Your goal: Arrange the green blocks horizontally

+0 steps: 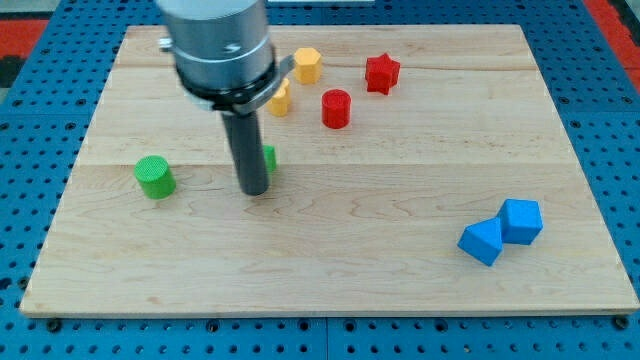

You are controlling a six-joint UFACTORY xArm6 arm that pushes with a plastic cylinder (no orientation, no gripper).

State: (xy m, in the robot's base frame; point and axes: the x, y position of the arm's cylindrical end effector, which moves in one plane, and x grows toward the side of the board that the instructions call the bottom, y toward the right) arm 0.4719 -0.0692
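1. The green cylinder [155,177] stands upright near the view's left edge of the pale wooden worktop [330,270]. Its flat round top faces up and its side is a slightly darker green; its axis runs vertically, so it points no way along the board.
2. To its right, well apart, a second green block [270,160] shows only as a thin sliver beside the dark rod, which hides most of it. Its shape and the way it points cannot be told. It sits slightly higher in the view than the cylinder, so the two are roughly level.
3. My tip [254,190] rests on the worktop just beside that hidden green block, on its left and lower side; whether they touch cannot be told. The arm carries no claw, only the rod under a grey metal housing, so there is no claw state to tell.
4. Further right and nearer the view's top, a yellow block [280,99] peeks from behind the housing, with a yellow hexagonal block [307,65] just above it.
5. A red cylinder [336,108] and a red star block [381,73] follow.
6. At the lower right, two blue blocks [501,231] touch.
7. No brand, label or writing shows anywhere.
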